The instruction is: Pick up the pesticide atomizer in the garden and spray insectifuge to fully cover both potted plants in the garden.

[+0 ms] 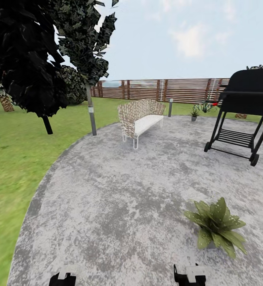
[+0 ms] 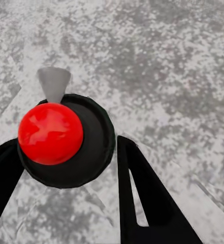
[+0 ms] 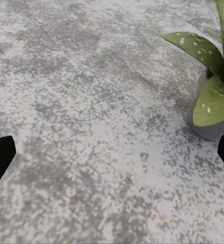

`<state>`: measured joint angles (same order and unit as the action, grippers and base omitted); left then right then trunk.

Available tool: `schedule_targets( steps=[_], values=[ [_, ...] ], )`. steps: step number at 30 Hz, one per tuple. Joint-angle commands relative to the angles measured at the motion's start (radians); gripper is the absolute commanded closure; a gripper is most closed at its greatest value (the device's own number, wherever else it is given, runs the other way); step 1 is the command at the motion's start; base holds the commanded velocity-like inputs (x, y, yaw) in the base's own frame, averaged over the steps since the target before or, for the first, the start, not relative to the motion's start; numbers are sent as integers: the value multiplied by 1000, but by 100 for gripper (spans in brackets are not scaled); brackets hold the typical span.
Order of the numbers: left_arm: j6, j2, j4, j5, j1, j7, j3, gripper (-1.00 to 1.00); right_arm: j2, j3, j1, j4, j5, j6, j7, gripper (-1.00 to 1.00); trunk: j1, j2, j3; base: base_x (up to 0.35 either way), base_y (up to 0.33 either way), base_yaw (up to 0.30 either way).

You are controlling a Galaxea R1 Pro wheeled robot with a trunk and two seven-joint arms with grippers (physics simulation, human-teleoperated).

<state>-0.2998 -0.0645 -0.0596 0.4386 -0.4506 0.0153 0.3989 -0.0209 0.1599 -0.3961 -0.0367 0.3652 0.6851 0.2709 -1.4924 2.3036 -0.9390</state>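
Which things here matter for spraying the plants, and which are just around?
Job: near potted plant, speckled; far potted plant; red-knobbed object in left gripper, likely the atomizer.
Around: wicker bench, black grill, bollard lamp, tree, fence.

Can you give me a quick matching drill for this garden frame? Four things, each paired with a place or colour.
Things:
1. potted plant
2. wicker bench
3. barbecue grill
4. wooden slat fence

Descriptions:
A. black, on wheels, at the right of the paving
B. brown, along the far edge of the lawn
C. green speckled leaves, near the right gripper
D. pale woven back, white seat, mid paving

Pairs: 1-C, 2-D, 3-A, 4-B
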Motion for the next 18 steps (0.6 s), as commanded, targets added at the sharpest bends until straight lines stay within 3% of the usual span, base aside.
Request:
schedule_targets(
  steps=[1, 6, 18],
  values=[
    [-4, 0, 1, 11, -1, 2, 8, 100, -1, 7, -1, 3, 11, 2, 5, -100, 0, 0, -1, 241, 249, 0],
    [-4, 0, 1, 10, 0, 2, 8, 100, -3, 7, -1, 8, 11, 2, 3, -100, 0, 0, -1, 242, 249, -15],
    [-4, 0, 1, 11, 0, 2, 8, 100, -2, 7, -1, 8, 11, 2, 5, -100, 0, 0, -1, 242, 248, -252]
  ],
)
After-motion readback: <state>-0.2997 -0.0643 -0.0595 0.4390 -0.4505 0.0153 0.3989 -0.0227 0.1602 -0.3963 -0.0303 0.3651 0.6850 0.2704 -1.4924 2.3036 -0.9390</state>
